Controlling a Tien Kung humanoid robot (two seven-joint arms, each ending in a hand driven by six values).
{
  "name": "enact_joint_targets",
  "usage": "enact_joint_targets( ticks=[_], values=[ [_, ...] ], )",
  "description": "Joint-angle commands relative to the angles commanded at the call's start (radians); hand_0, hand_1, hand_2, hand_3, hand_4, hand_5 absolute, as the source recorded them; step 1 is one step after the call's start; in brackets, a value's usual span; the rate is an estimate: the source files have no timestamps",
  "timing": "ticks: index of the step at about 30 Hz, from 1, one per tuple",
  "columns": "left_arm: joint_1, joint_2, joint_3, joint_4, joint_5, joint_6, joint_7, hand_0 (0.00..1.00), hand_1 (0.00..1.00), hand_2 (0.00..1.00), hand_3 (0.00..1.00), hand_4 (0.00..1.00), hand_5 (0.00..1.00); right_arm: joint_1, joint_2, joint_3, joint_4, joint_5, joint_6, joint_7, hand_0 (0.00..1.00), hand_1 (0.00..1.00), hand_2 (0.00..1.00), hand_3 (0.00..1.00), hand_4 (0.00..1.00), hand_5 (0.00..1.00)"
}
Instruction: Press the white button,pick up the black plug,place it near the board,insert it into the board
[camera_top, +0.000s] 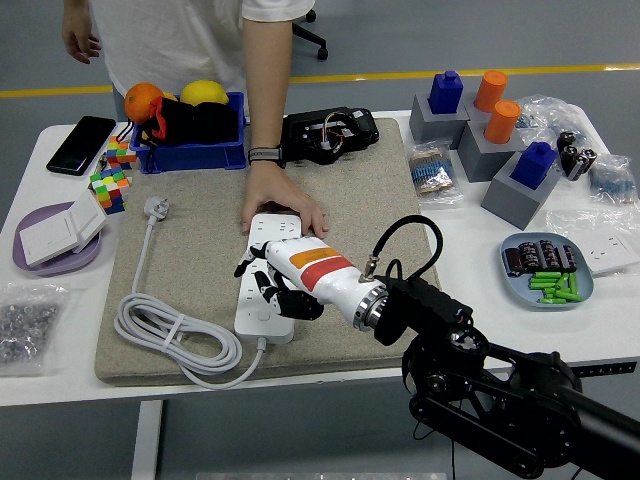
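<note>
The power strip (268, 268) lies on the grey mat (200, 260) with its long axis running from the bench's near edge toward its far edge, cable leaving the near end. The right hand (275, 282) hangs directly over the strip's middle and near half, palm down, fingers curled downward and holding nothing; whether a fingertip touches the strip's surface cannot be told. The white button is faintly distinguishable on the strip's near part, just beside the hand. The right arm reaches in from the near right corner, forearm angled toward the far left.

A person's hand (283, 210) holds the strip's far end from behind, just beyond the robot's hand and apparently steadying the strip.

The black plug is not clearly identifiable. A black cabled item (325, 135) sits at the mat's far edge, well apart from the hand and beyond the person's hand. A white plug (156, 207) lies near the mat's left edge.

Left arm not visible; the right is the only candidate.

Judgement: the right hand is lifting away from the strip, not pressing.
</note>
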Motion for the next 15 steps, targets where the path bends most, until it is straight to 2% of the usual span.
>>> enact_joint_targets(
  ticks=[1,2,7,8,13,14,15],
  values=[
    [0.0,0.0,0.001,0.0,-0.002,0.0,0.0,0.65,0.647,0.644,0.685,0.582,0.024,-0.007,-0.007,0.02,0.001,0.016,-0.001,0.015,0.083,0.058,0.159,0.641,0.343,0.002],
    [0.0,0.001,0.002,0.0,-0.004,0.0,0.0,0.649,0.648,0.644,0.684,0.582,0.024,-0.012,-0.011,0.033,0.002,0.024,-0.002,0.025,0.481,0.457,0.477,0.638,0.563,0.002],
    [0.0,0.001,0.0,0.0,0.0,-0.001,0.001,0.649,0.648,0.644,0.684,0.582,0.024,-0.052,-0.053,0.12,0.023,0.036,0.005,0.087,0.481,0.457,0.477,0.638,0.563,0.002],
    [-0.001,0.001,0.0,0.0,0.001,-0.001,0.001,0.65,0.647,0.644,0.685,0.582,0.025,-0.058,-0.058,0.129,0.024,0.036,0.008,0.092,0.782,0.777,0.782,0.816,0.866,0.152],
    [-0.002,0.0,0.006,0.0,-0.003,-0.002,0.001,0.65,0.647,0.644,0.685,0.582,0.025,-0.102,-0.085,0.172,0.016,0.041,0.018,0.103,0.782,0.777,0.782,0.816,0.866,0.152],
    [-0.003,-0.001,0.007,0.0,-0.004,-0.002,0.001,0.651,0.646,0.644,0.685,0.581,0.023,-0.116,-0.091,0.185,0.014,0.046,0.021,0.102,0.851,0.855,0.855,0.86,0.998,0.265],
    [-0.003,-0.001,0.008,0.0,-0.004,-0.003,0.001,0.651,0.646,0.644,0.685,0.581,0.023,-0.126,-0.095,0.192,0.012,0.048,0.022,0.101,0.851,0.855,0.855,0.86,0.998,0.265]
  ],
)
